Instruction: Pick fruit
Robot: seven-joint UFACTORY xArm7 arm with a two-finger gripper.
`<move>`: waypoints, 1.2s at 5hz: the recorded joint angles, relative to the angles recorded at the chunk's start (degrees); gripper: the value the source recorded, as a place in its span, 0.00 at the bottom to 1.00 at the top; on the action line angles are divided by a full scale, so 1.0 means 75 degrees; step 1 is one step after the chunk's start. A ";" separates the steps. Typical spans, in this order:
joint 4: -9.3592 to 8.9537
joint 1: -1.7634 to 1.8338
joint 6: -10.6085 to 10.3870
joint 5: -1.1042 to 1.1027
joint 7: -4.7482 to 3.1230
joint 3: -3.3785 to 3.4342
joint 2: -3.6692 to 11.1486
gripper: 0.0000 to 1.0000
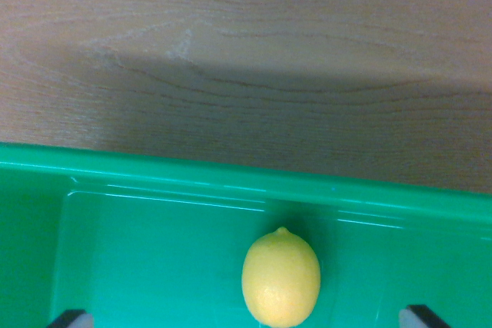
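hand (246, 319) tips spread wide either side of the lemon (280, 278), not touching it yet; it sits in the green bin (154, 182) on the tabletop (246, 51), so picking's barely started

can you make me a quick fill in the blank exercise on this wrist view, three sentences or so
1. The lemon lies inside a bin whose colour is ____.
2. The surface beyond the bin's rim is a table with a ____ grain.
3. The number of fruits visible in the bin is ____.
4. The gripper's two dark fingertips show at the ____ edge of the wrist view.

Missing words: green; wood; one; bottom
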 joint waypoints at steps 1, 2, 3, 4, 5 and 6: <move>-0.0212 -0.0013 -0.0355 0.0009 -0.0054 0.0008 0.0172 0.00; -0.0212 -0.0013 -0.0355 0.0009 -0.0054 0.0008 0.0172 0.00; -0.0425 -0.0026 -0.0712 0.0018 -0.0109 0.0016 0.0345 0.00; -0.0425 -0.0026 -0.0712 0.0018 -0.0109 0.0016 0.0345 0.00; -0.0637 -0.0039 -0.1068 0.0027 -0.0163 0.0024 0.0517 0.00; -0.0637 -0.0039 -0.1068 0.0027 -0.0163 0.0024 0.0517 0.00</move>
